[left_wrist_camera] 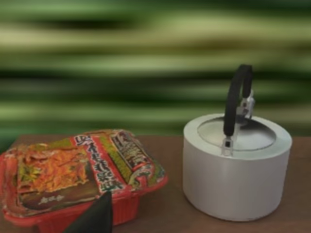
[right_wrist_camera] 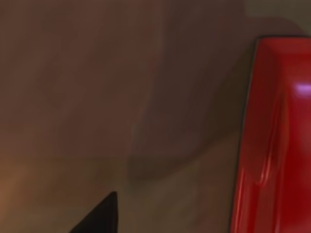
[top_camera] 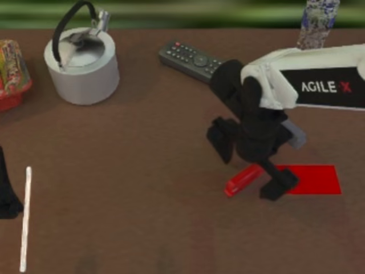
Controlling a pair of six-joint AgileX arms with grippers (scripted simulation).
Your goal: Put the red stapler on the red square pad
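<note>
Red stapler beside right fingers

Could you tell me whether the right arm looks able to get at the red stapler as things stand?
Probably yes. The right gripper is right at the red stapler, which lies just beside the red square pad, with nothing between them. The left gripper sits parked at the table's left edge.

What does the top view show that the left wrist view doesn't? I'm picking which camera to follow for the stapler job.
Only the top view shows the red stapler, the red pad, the right pincer over the stapler, the remote and a white stick. Only the left wrist view shows the noodle pack's printed lid close up. Both show the grey kettle and the brown table.
</note>
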